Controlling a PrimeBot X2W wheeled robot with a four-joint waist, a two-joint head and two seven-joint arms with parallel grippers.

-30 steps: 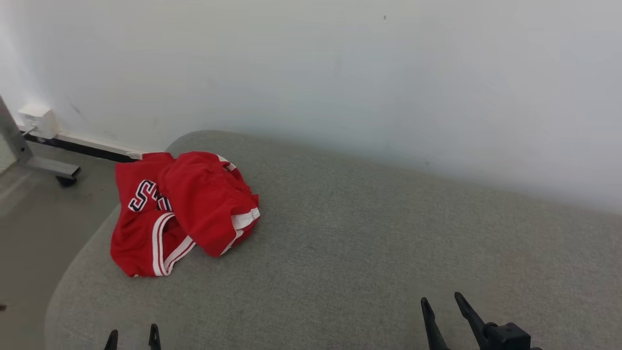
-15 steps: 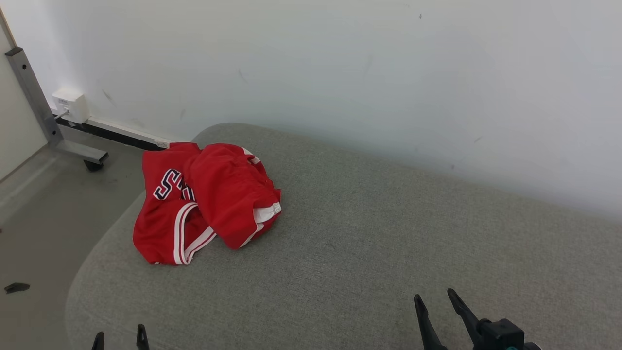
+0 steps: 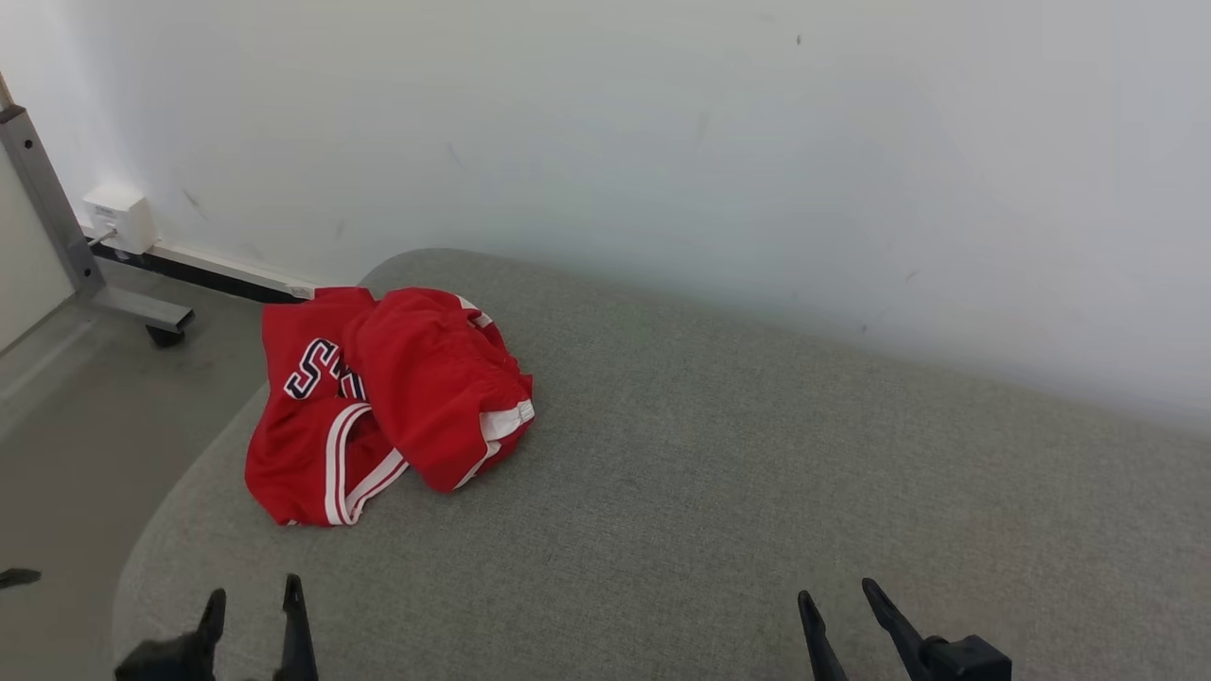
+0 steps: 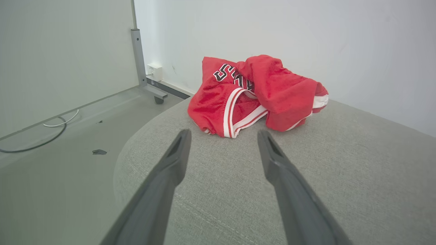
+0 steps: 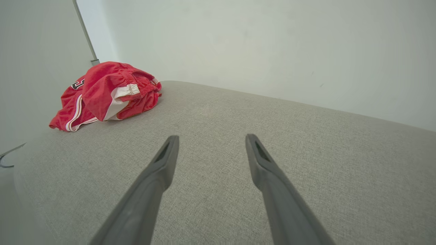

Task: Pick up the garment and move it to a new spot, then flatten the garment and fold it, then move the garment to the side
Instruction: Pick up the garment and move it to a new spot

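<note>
Two pairs of dark fingers and one red garment, on a grey fabric-covered bench. Left fingers (image 3: 295,634): spread wide apart and holding nothing, tips over bare fabric near the bench's rounded end; right fingers (image 3: 816,636): likewise spread apart and empty, over bare fabric well to the right of the left pair. Garment (image 3: 378,397): red, with white-striped trim and dark, white-edged lettering, crumpled in a loose heap on the bench (image 3: 710,454); it lies ahead of the left fingers and slightly to their right, clear of both tips; it lies far ahead and to the left of the right fingers; no finger touches it. Left wrist view: the heap sits just beyond the gap between the two tips; its striped hem is the part nearest them; a folded-over flap with a white band lies on the side of the right-hand finger. Right wrist view: the heap sits well off to the upper left of the fingers, at the far end of the bench; bare fabric lies between and ahead of the tips. Beyond the garment: a plain pale wall (image 3: 662,142). To the left of the left fingers: grey floor (image 3: 85,445); on it a metal post (image 3: 43,208) with a castor foot, a white box (image 3: 118,216) at the foot of the wall, a looping cable (image 4: 41,141), and a small dark scrap (image 4: 99,151).
</note>
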